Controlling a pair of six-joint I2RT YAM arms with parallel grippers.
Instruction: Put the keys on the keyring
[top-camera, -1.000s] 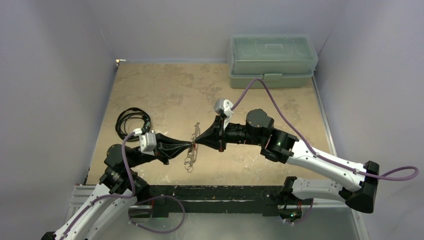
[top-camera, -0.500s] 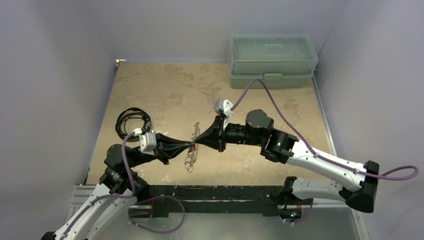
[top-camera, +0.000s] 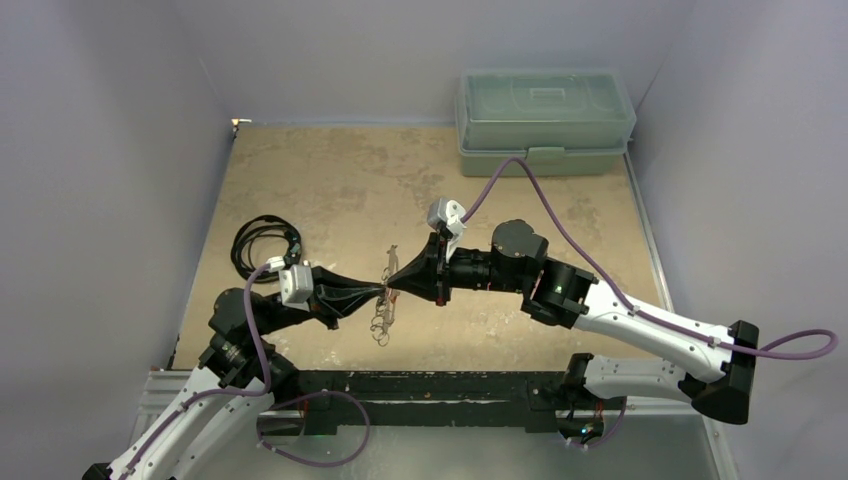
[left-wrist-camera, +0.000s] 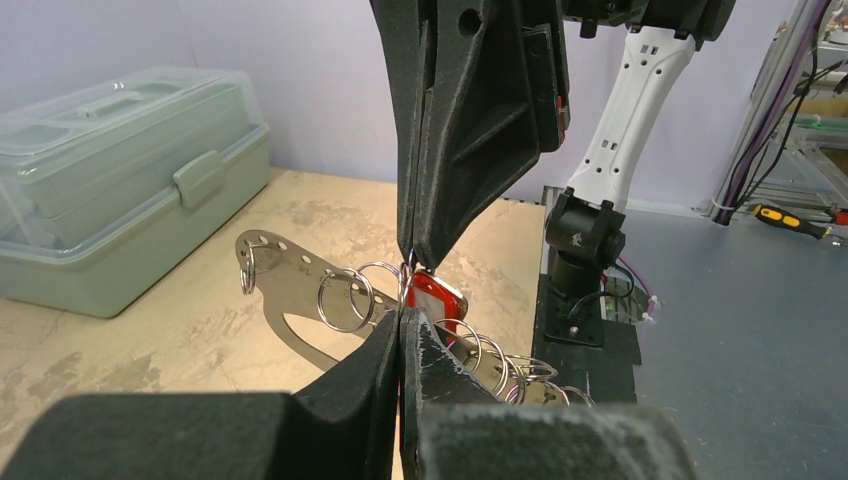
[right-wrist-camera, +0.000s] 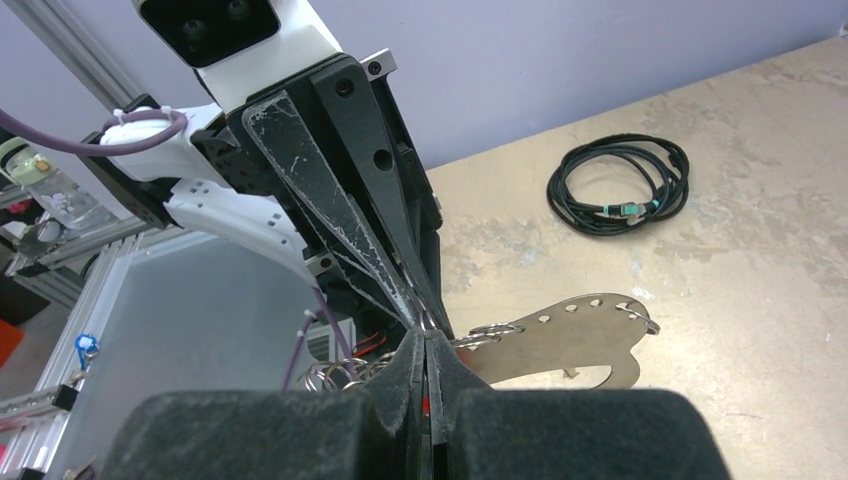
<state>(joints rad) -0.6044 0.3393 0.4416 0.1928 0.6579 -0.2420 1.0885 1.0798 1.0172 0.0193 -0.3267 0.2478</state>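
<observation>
Both grippers meet tip to tip above the middle of the table. The keyring (top-camera: 381, 318) is a flat silver plate (left-wrist-camera: 290, 265) with holes and several wire rings, held off the table and hanging between the tips. My left gripper (left-wrist-camera: 402, 318) is shut on one of its rings. The key's red head (left-wrist-camera: 437, 297) sits just behind the left fingertips, under the tip of my right gripper (left-wrist-camera: 413, 258). In the right wrist view my right gripper (right-wrist-camera: 424, 340) is shut, a red sliver shows between its jaws, and the plate (right-wrist-camera: 560, 345) sticks out to the right.
A green lidded toolbox (top-camera: 545, 120) stands at the far right of the table. A coiled black cable (top-camera: 265, 243) lies at the left, close to the left arm. The table's near edge is a black rail (top-camera: 430, 385).
The right arm has crept slightly to the left against the left gripper's tip. Both grips are unchanged.
</observation>
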